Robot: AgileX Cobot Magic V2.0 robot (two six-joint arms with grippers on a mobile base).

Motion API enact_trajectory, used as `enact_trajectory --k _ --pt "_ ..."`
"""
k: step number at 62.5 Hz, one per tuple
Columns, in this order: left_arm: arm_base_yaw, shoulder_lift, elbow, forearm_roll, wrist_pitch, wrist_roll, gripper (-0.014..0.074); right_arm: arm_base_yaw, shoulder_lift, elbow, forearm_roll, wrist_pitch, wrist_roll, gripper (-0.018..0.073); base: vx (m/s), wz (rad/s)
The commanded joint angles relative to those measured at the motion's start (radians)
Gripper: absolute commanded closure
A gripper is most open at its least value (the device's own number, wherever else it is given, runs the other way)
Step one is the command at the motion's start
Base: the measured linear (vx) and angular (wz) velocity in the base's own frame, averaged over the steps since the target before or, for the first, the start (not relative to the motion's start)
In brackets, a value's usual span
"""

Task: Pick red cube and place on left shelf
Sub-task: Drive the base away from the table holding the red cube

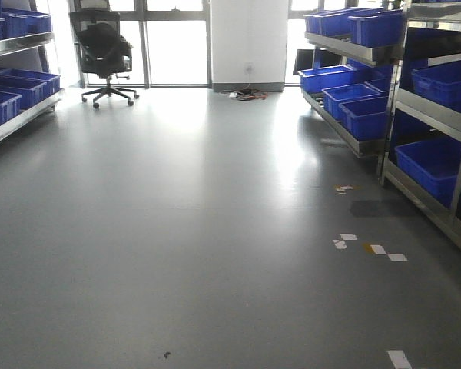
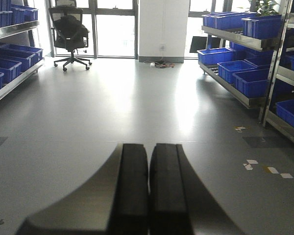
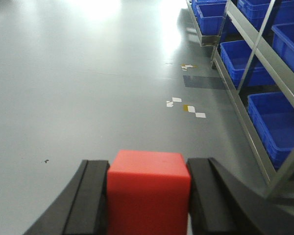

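Probably a storeroom, steel shelves of blue crates, office chair

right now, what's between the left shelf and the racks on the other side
In the front view, open grey floor lies between the left shelf and the right racks, with tape scraps near the racks.

no readable text, no labels, no signs

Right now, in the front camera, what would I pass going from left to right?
left shelf → chair → white wall → right shelves
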Motion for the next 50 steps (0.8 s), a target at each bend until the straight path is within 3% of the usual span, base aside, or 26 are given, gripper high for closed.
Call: enact_trajectory --k 1,50 --pt "-0.006 -0.012 0.024 -0.004 -0.088 -0.005 0.0495 -0.002 0.015 -0.025 -0.031 -0.085 -0.013 0.044 0.29 0.09" --pt "-0.006 -0.012 0.024 -0.004 -0.088 -0.005 0.0495 -0.002 0.015 -0.025 -0.031 -0.085 -0.013 0.044 0.48 0.11"
